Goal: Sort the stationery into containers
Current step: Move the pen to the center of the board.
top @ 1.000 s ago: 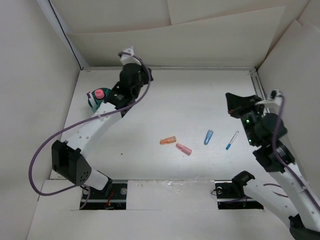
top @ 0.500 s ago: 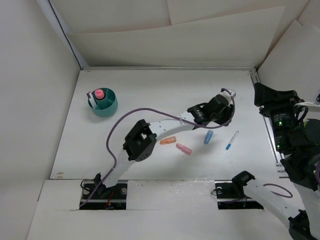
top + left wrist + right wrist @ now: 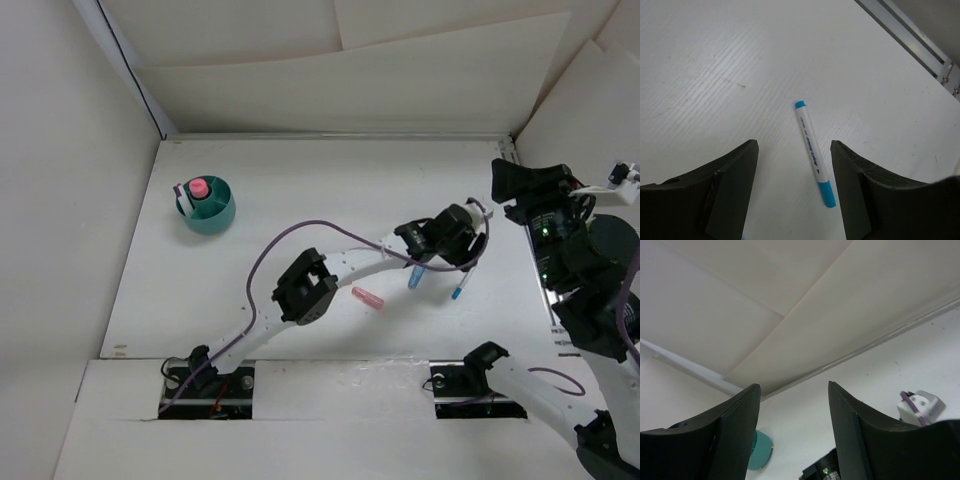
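— White tabletop (image 3: 300,190), pale board on three sides. How far along are we?
— We count one pink piece (image 3: 199,187) standing in the teal cup (image 3: 215,218). A white item (image 3: 182,201) sits beside it, which we cannot identify from above. Four pieces remain loose, all well right of the cup: an orange piece hidden under the left arm, a pink stub (image 3: 368,297), a light-blue piece (image 3: 415,277) and, farthest out, the blue pen (image 3: 814,152).
— And the grippers?
— The left gripper (image 3: 793,145) hangs over that pen, jaws apart, nothing held. The right gripper (image 3: 794,387), beyond it from the cup, is raised, likewise spread and empty.
— The pen itself?
— Thin white printed barrel, blue at both ends, lying flat.
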